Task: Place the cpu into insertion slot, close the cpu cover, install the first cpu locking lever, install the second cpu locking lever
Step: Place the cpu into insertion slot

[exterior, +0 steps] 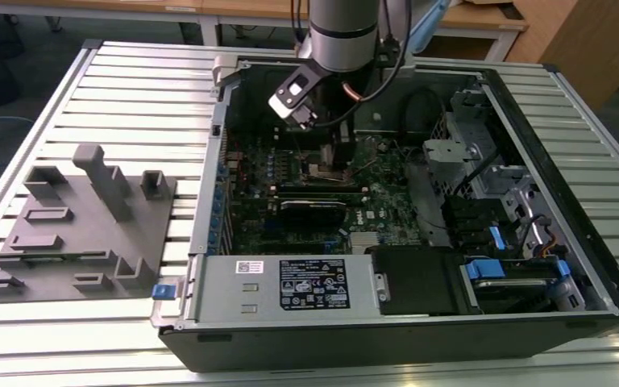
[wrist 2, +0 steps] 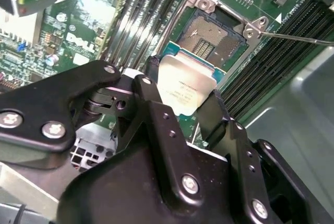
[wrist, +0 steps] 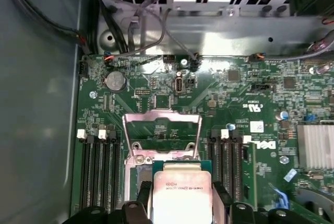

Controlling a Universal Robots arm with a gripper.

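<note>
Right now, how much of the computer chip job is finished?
Nothing is finished yet. The black claw grips the small silver-grey square chip at its edges, held close to the square socket with the silver rim, which is empty with its contacts showing. The thin silver frame cover stands open. Seating the chip, shutting the cover and latching both locking levers are left.

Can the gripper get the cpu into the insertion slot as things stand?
Probably yes: the cpu cover stands open, the insertion slot lies bare, and nothing sits between it and the gripper shut on the cpu.
</note>
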